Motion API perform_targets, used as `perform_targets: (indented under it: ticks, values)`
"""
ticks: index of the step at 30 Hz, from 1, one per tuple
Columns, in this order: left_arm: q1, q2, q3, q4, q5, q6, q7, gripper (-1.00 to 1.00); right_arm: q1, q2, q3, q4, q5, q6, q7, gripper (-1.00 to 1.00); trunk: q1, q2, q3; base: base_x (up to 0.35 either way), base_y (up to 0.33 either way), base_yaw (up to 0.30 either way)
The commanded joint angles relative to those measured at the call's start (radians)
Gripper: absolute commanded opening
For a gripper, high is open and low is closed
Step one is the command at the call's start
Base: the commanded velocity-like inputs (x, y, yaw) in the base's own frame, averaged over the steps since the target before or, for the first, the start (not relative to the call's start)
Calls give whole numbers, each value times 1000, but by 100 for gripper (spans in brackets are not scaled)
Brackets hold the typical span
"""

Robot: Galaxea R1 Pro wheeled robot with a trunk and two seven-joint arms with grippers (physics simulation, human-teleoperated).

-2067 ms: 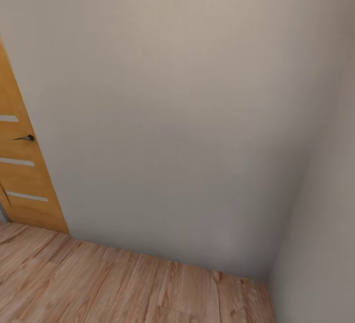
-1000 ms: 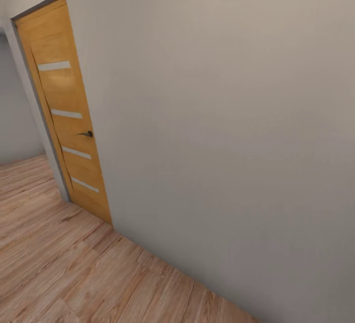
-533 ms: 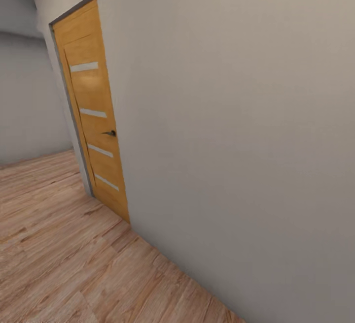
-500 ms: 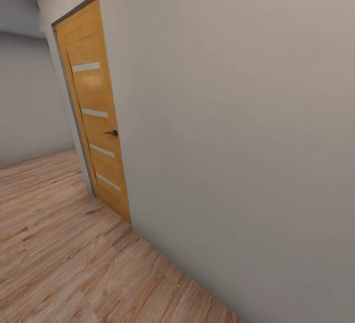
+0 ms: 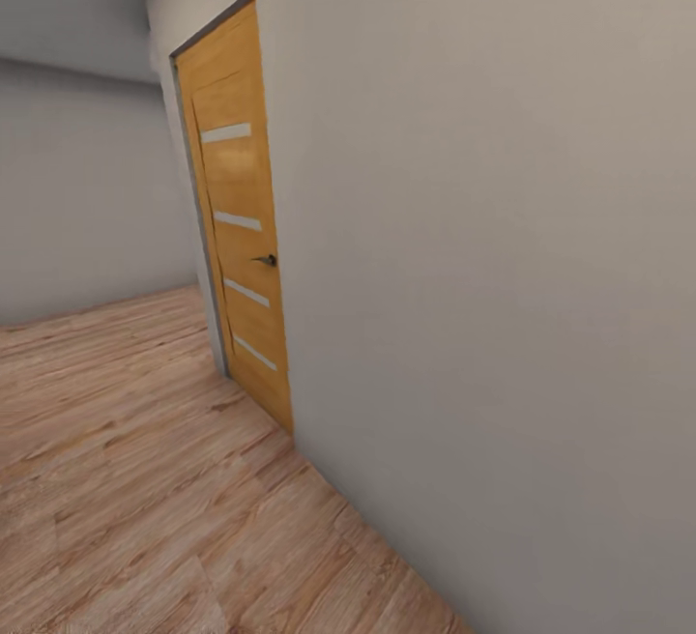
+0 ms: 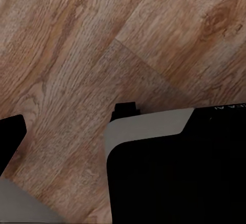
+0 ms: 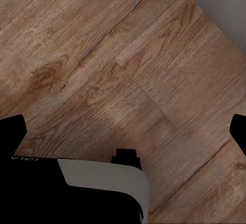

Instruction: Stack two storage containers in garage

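The two storage containers are out of view. I am on my way over pale wood-plank flooring (image 5: pixel 126 479), beside a grey wall (image 5: pixel 483 228). In the left wrist view, my left gripper (image 6: pixel 123 131) hangs over the planks with one black fingertip (image 6: pixel 10 137) at the picture's edge and nothing held. My right gripper (image 7: pixel 124 129) is open, its two black fingertips (image 7: pixel 10 131) far apart over bare planks.
An orange wood-panelled door (image 5: pixel 242 228) with a dark handle (image 5: pixel 266 259) stands shut in the wall ahead on the left. Beyond it the planks run on to a far grey wall (image 5: pixel 87 199). My own black-and-grey body (image 6: pixel 174 167) sits close below both grippers.
The camera has turned left: the door has slid from the picture's left edge towards the middle, and more flooring and a far wall have come into sight.
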State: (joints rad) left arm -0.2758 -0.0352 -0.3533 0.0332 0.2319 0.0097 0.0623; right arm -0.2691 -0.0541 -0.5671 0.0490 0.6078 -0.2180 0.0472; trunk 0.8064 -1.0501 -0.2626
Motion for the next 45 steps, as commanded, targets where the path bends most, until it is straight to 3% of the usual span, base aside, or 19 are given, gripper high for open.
perform_targets:
  ticks: [1, 29, 37, 45]
  values:
    - [-2, -1, -9, 2, 9, 1, 2, 100, -2, -1, -7, 3, 1, -6, 3, 100, 0, -1, -1, 4, 0, 292]
    - [-1, 1, -9, 2, 7, 1, 2, 100, -1, -1, -7, 6, 1, -6, 2, 100, 0, -1, -1, 4, 0, 292]
    - [-1, 24, -5, 2, 10, 1, 2, 100, -1, -3, -6, 5, 3, -5, 3, 100, 0, -1, -1, 263, 0, 63]
    - [-1, 28, -4, 2, 10, 1, 2, 100, -1, -5, -6, 3, 12, -6, 3, 100, 0, -1, -1, 336, 81, 2]
